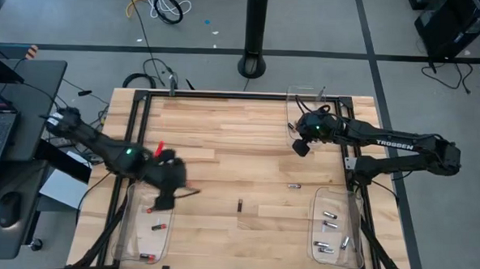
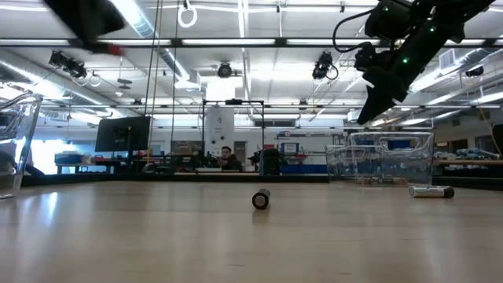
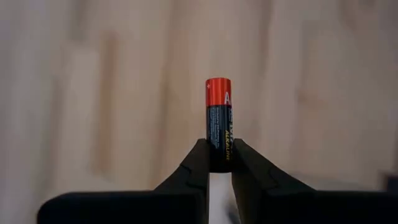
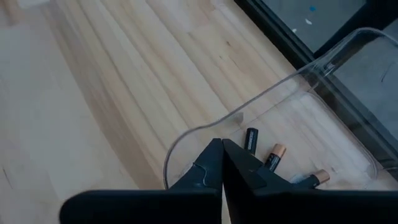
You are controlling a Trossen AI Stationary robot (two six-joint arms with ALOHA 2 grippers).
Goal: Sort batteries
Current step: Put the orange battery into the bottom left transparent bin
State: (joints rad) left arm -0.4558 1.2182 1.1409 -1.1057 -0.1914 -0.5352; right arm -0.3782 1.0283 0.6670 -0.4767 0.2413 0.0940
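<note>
Left end effector grips a red-topped battery between its fingers, above the wood beside the clear tray at the desk's left side. Right end effector has its fingers pressed together, empty, over the far tray holding three batteries. Two loose batteries lie on the desk between the arms

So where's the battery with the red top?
The red-topped black battery is pinched roughly level in the left gripper, above the wood beside the clear plastic tray at the table's left side.
</note>
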